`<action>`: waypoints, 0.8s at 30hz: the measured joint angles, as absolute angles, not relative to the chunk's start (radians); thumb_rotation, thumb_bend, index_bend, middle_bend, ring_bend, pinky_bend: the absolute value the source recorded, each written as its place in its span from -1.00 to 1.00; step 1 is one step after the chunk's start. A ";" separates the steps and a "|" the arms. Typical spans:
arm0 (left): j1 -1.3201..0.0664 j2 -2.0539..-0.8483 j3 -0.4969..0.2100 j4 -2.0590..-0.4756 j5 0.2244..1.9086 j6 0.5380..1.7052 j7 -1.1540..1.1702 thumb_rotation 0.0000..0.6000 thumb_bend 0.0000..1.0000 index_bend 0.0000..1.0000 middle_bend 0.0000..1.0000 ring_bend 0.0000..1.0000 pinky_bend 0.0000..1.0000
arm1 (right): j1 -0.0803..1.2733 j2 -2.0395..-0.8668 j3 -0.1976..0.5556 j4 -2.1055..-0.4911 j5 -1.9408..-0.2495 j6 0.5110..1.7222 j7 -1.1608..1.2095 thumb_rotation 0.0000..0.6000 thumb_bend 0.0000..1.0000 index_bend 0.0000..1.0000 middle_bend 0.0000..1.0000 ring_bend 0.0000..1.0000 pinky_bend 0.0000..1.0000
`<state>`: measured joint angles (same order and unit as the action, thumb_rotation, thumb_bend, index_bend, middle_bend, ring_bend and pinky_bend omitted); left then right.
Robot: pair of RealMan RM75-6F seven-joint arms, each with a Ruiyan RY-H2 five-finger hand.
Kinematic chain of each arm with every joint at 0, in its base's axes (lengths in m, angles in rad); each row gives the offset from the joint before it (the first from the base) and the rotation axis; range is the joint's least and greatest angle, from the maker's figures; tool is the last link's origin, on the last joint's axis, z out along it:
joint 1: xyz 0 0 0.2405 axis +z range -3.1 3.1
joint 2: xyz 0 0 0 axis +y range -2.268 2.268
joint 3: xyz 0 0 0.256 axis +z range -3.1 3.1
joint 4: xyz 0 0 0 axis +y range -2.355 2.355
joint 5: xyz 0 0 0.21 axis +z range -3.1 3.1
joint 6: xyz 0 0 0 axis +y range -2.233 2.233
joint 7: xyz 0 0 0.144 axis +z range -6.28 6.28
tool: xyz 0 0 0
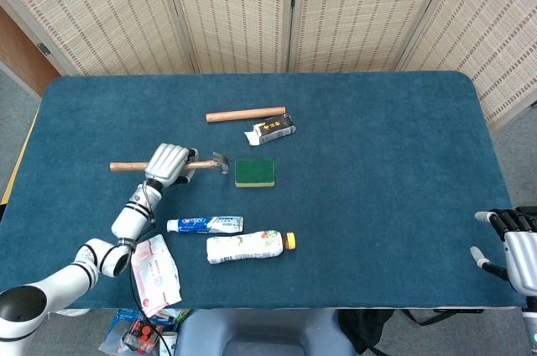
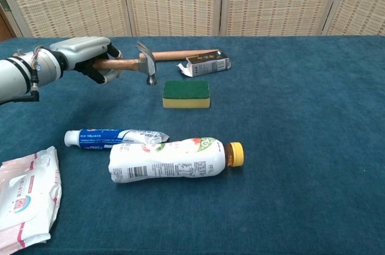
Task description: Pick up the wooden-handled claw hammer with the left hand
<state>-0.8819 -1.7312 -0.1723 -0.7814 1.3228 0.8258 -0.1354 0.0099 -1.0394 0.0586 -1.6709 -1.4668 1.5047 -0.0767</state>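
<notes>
My left hand (image 1: 166, 163) (image 2: 84, 53) grips the wooden handle of the claw hammer (image 1: 205, 164) (image 2: 133, 63) and holds it level above the table, left of the green sponge (image 1: 254, 173) (image 2: 186, 93). The metal head (image 2: 147, 67) points down and the handle's end (image 1: 119, 166) sticks out to the left. My right hand (image 1: 513, 247) rests at the table's near right edge with its fingers apart, holding nothing.
A wooden dowel (image 1: 246, 114) and a small black-and-white carton (image 1: 273, 129) lie behind the sponge. A toothpaste tube (image 1: 205, 224), a white bottle with an orange cap (image 1: 247, 246) and a wet-wipes pack (image 1: 155, 270) lie near the front left edge.
</notes>
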 measured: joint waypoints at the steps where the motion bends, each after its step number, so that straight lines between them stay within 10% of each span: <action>1: -0.879 -1.727 -0.168 -0.784 1.325 0.825 -0.136 1.00 -0.06 -0.31 -0.13 -0.21 0.22 | 0.009 -1.039 0.058 -1.672 -1.468 1.507 -0.078 1.00 -0.54 -0.37 -0.40 -0.57 -0.55; 4: -0.872 -1.712 -0.167 -0.805 1.320 0.820 -0.129 1.00 -0.29 -0.79 -0.77 -0.79 -0.41 | 0.008 -1.039 0.057 -1.674 -1.470 1.508 -0.080 1.00 -0.54 -0.37 -0.40 -0.57 -0.55; 9: -0.855 -1.686 -0.185 -0.857 1.293 0.839 -0.093 1.00 -0.40 -1.00 -1.00 -1.00 -0.92 | 0.007 -1.041 0.055 -1.676 -1.479 1.515 -0.079 1.00 -0.54 -0.37 -0.40 -0.57 -0.55; 24: -0.748 -1.449 -0.204 -1.281 1.168 0.901 0.061 1.00 -0.46 -1.00 -1.00 -1.00 -1.00 | 0.001 -1.045 0.052 -1.644 -1.484 1.520 -0.039 1.00 -0.54 -0.38 -0.40 -0.57 -0.55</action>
<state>-0.7485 -1.4491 -0.2044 -1.2806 1.1681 0.9012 0.0609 0.0010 -1.0449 0.0525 -1.6438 -1.4843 1.5203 -0.0391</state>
